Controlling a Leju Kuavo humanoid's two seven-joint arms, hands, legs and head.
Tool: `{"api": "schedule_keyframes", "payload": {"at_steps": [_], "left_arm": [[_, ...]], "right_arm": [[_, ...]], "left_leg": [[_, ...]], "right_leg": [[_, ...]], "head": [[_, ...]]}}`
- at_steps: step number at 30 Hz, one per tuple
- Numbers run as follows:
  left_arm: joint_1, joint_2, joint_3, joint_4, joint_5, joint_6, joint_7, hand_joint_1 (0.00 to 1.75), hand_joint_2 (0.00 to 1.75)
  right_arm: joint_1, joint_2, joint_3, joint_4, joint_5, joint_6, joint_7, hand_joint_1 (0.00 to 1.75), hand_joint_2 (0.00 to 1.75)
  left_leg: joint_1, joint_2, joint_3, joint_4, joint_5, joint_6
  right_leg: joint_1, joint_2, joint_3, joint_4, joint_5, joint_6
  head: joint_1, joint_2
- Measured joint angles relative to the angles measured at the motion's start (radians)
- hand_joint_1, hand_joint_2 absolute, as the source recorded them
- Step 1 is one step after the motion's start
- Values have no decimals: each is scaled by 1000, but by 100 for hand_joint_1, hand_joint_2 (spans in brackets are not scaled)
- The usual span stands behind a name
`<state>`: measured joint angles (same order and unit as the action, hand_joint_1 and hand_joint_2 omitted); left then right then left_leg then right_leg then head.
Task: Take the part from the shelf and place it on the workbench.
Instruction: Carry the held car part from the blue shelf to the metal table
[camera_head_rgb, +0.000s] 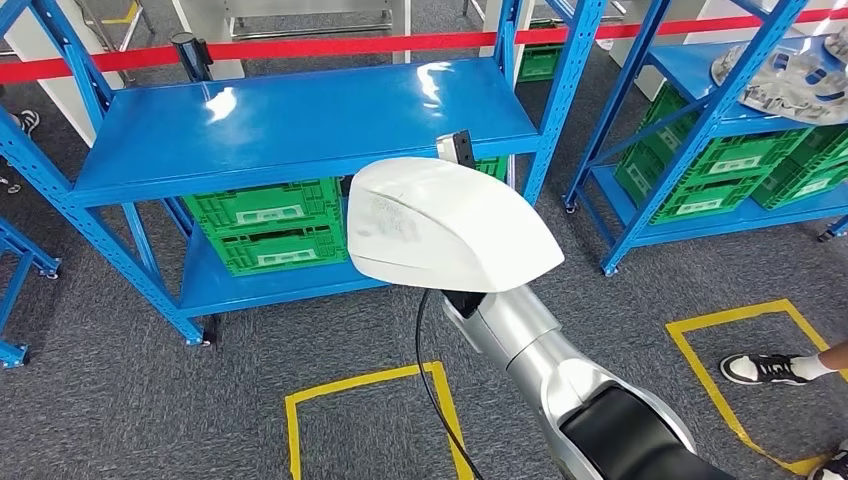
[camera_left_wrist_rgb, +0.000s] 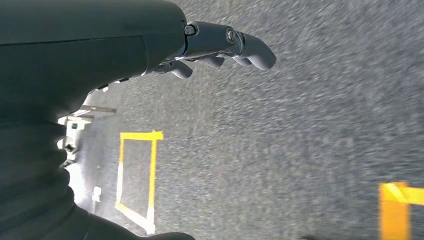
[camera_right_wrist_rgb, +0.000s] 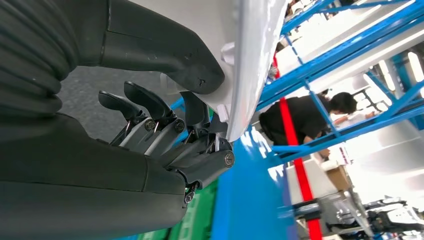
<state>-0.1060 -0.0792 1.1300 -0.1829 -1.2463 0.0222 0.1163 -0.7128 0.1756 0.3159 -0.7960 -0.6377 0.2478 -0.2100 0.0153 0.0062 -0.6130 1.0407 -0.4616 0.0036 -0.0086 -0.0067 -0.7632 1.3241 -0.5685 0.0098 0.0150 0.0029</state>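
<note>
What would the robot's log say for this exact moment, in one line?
stage: carrying | right hand: holds white part | left hand: empty, hanging over floor | shelf: top bare

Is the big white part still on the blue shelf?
No, it's off. The right robot hand holds the white part in front of the bare blue shelf.

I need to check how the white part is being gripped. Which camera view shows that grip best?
The right wrist view: there the right hand has its thumb and dark fingers clamped on the edge of the white part. The head view shows the part's whole shell but it hides the hand. The left wrist view looks at carpet past the left hand.
</note>
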Motion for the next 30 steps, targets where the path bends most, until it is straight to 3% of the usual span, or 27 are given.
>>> {"api": "schedule_keyframes", "payload": {"at_steps": [1,3,5,6,7,9,10,11,13,14,15,16,18,20,21,23,24,25,26,28,29,30], "left_arm": [[2,-4,0,0,3,-3,3,0,175],[5,-15,0,1,9,-10,6,0,175],[7,-29,0,2,6,-17,6,0,175],[7,-36,0,3,3,-20,6,0,175],[7,-40,0,3,-3,-22,6,0,175],[5,-47,-2,5,-14,-26,8,0,175],[4,-49,-3,6,-20,-29,9,0,175],[3,-51,-4,6,-24,-31,11,0,175],[-3,-49,-7,6,-27,-33,13,0,175],[-6,-47,-8,6,-24,-32,11,0,175],[-11,-44,-9,5,-19,-30,6,0,175],[-16,-42,-10,5,-13,-29,1,0,175],[-26,-38,-10,4,-2,-27,-6,0,175],[-35,-35,-10,3,3,-27,-7,0,175],[-37,-34,-10,2,5,-28,-8,0,175],[-37,-33,-10,2,7,-29,-11,0,175],[-37,-34,-10,2,8,-29,-12,0,175],[-36,-34,-10,3,8,-29,-12,0,175],[-36,-35,-10,3,8,-29,-12,0,175],[-35,-34,-10,3,8,-29,-13,0,175],[-35,-34,-10,3,8,-29,-13,0,175],[-35,-34,-10,3,8,-29,-14,0,175]], "right_arm": [[3,-3,0,-1,4,4,2,175,175],[5,-7,0,-10,12,12,12,175,175],[4,-8,1,-27,21,14,22,175,175],[4,-9,1,-35,24,14,29,175,175],[5,-10,2,-41,27,13,34,175,175],[9,-15,5,-49,30,7,46,175,175],[12,-16,7,-51,31,3,49,175,175],[13,-17,10,-51,32,-1,51,175,175],[15,-19,16,-52,33,-5,53,175,175],[15,-20,20,-51,32,-3,53,175,175],[15,-21,23,-50,31,0,53,175,175],[15,-21,26,-49,30,6,53,175,175],[9,-19,36,-43,26,20,53,175,175],[-6,-12,44,-34,17,32,48,175,175],[-15,-7,47,-29,12,36,44,175,175],[-32,1,52,-15,5,41,37,175,175],[-38,3,53,-7,3,42,35,175,175],[-41,4,55,0,2,42,35,175,175],[-44,4,55,5,1,43,34,175,175],[-47,4,56,13,0,45,34,175,175],[-48,4,56,16,-1,45,34,175,175],[-49,4,57,20,-1,46,34,175,175]], "left_leg": [[-2,0,-17,0,13,0],[-7,0,-44,1,37,-1],[-9,0,-57,-1,58,-7],[-7,1,-59,-5,69,-12],[-5,1,-59,-10,81,-19],[-3,0,-64,-18,87,-31],[-3,-1,-72,-7,64,-35],[-3,-2,-83,22,23,-39],[-2,-4,-106,136,-80,-47],[-1,-3,-112,199,-106,-52],[0,-3,-110,245,-106,-56],[1,-3,-97,264,-84,-59],[5,-4,-22,201,-39,-65],[3,-5,77,67,-68,-61],[1,-7,105,20,-91,-54],[-3,-7,107,-5,-98,-31],[-2,-5,99,-6,-87,-20],[-1,-3,89,-7,-74,-10],[1,-2,76,-8,-59,-2],[2,-1,43,-7,-29,4],[2,-1,24,-6,-14,4],[1,-1,6,-6,0,3]], "right_leg": [[3,1,24,1,22,-6],[12,3,122,-99,60,-27],[23,4,233,-249,39,-46],[28,5,264,-297,26,-51],[31,5,273,-321,24,-52],[28,3,261,-338,52,-57],[25,2,251,-346,68,-61],[22,1,238,-352,86,-65],[21,1,204,-351,115,-68],[21,1,184,-347,129,-67],[21,-1,163,-343,143,-65],[19,-2,141,-337,155,-63],[16,-4,99,-319,177,-54],[15,-4,67,-298,194,-43],[16,-4,59,-292,203,-38],[16,-5,54,-295,223,-28],[14,-4,50,-294,221,-21],[13,-2,42,-282,198,-14],[10,0,29,-249,155,-6],[7,2,-3,-130,44,4],[6,2,-14,-65,9,7],[6,2,-14,-16,0,8]], "head": [[0,0],[0,0],[-1,0],[0,0],[0,0],[2,0],[0,0],[-1,0],[-3,0],[-3,0],[-3,0],[-3,0],[-3,0],[-4,0],[-3,0],[-3,0],[-4,0],[-5,0],[-6,0],[-5,0],[-5,0],[-5,0]]}}
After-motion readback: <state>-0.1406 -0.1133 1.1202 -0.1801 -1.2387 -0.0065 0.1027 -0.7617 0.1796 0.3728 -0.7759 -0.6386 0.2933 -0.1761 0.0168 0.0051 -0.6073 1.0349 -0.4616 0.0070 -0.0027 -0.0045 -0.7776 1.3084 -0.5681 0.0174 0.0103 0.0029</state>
